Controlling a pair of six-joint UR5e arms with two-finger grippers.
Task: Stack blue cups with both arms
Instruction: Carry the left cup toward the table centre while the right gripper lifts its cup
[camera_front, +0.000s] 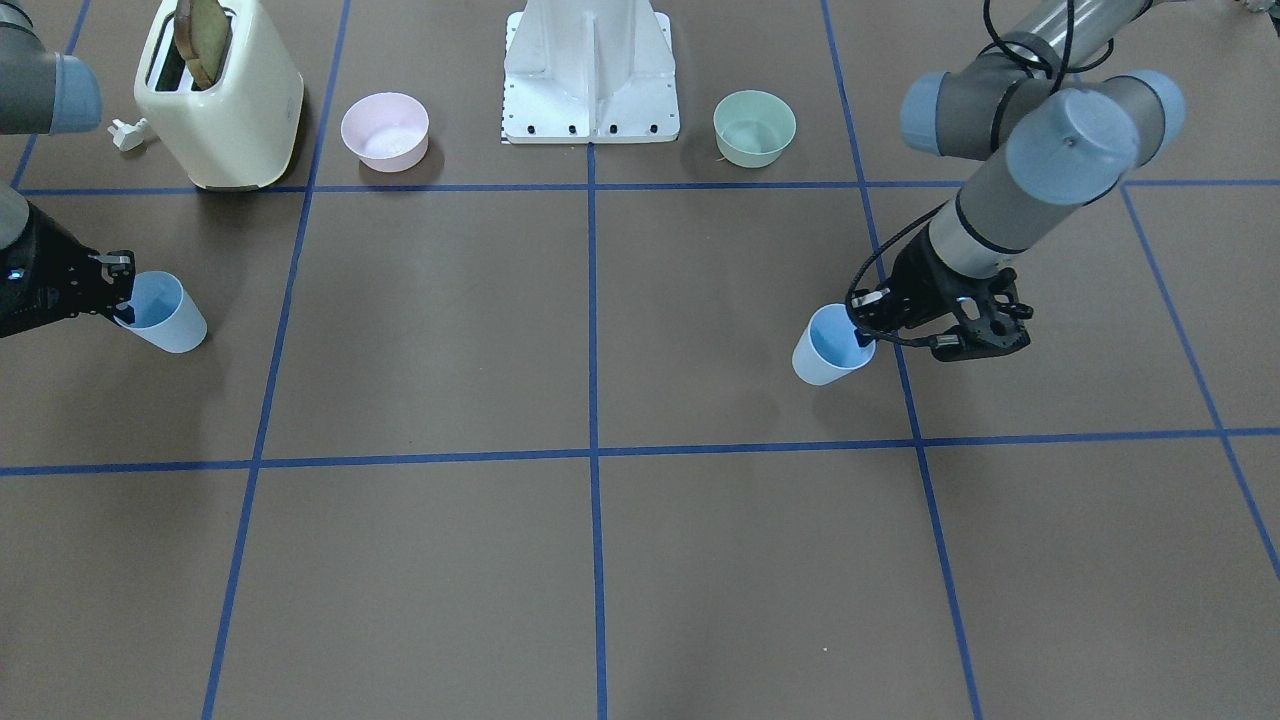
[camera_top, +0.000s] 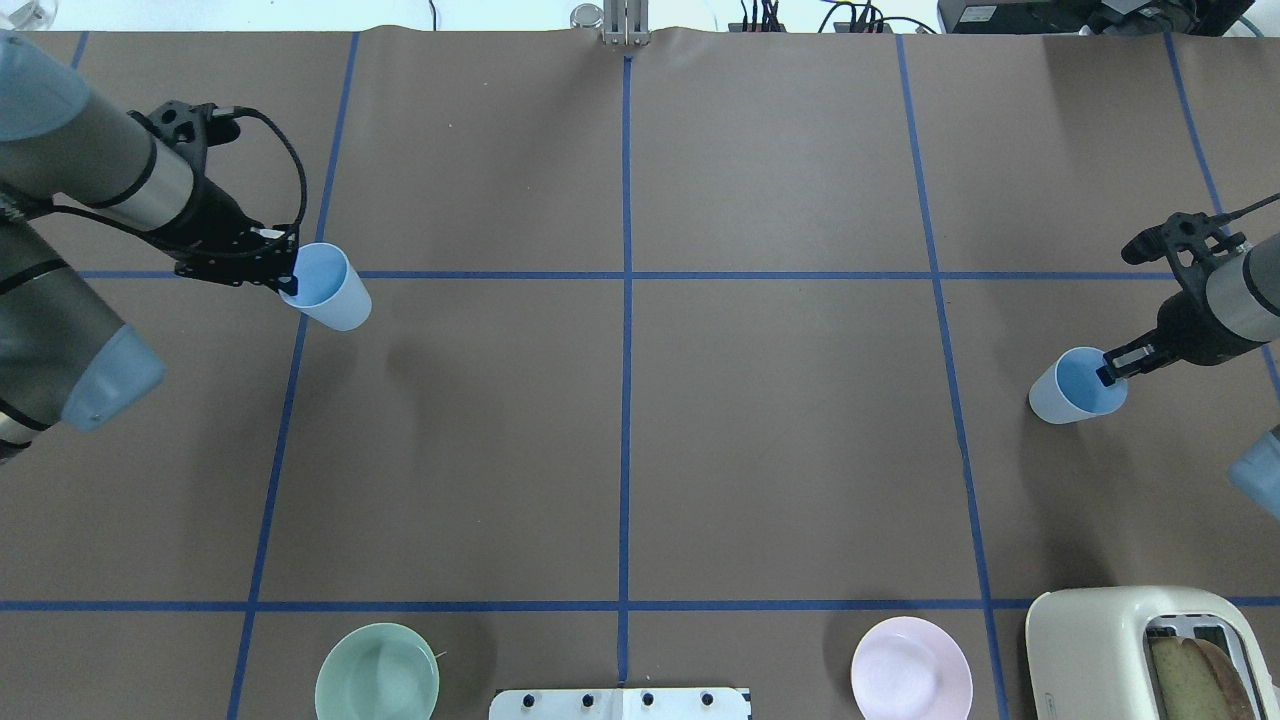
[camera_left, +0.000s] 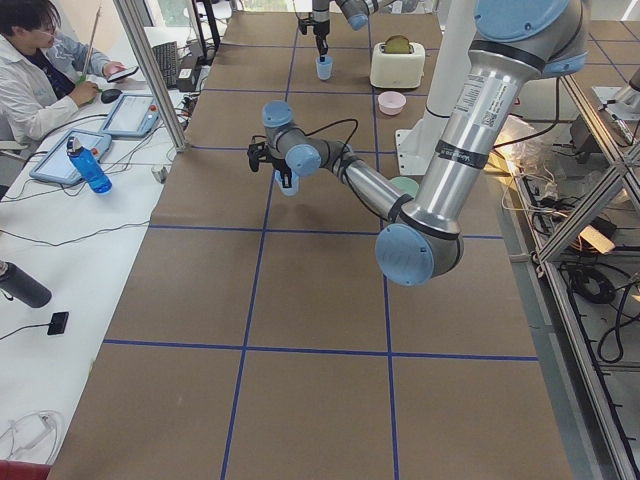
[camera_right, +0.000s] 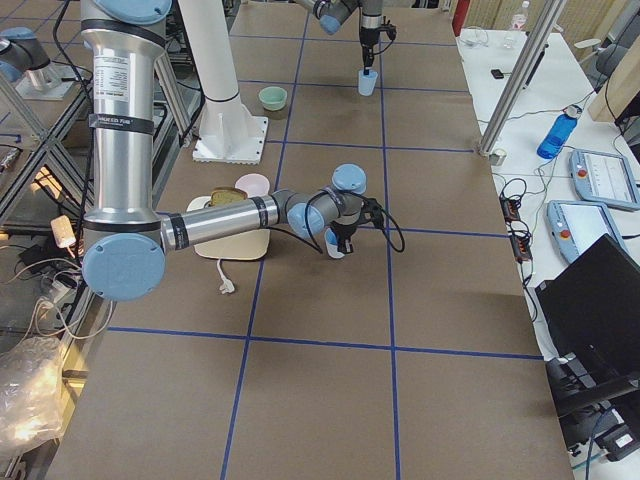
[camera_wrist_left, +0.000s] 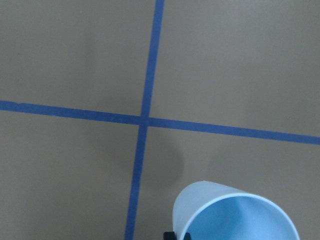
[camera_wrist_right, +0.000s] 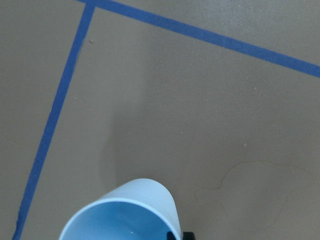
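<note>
Near the table's (camera_top: 620, 450) left end the left gripper (camera_top: 288, 279) is pinched on the left blue cup's (camera_top: 335, 293) rim, near its right end the right gripper (camera_top: 1108, 374) pinches the right blue cup's (camera_top: 1068, 393) rim, and I think such thin holds could let a cup slip or tip.

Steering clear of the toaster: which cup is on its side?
The cup held by the right gripper, on the toaster and pink bowl's side; the other cup, held by the left gripper, is on the green bowl's side.
</note>
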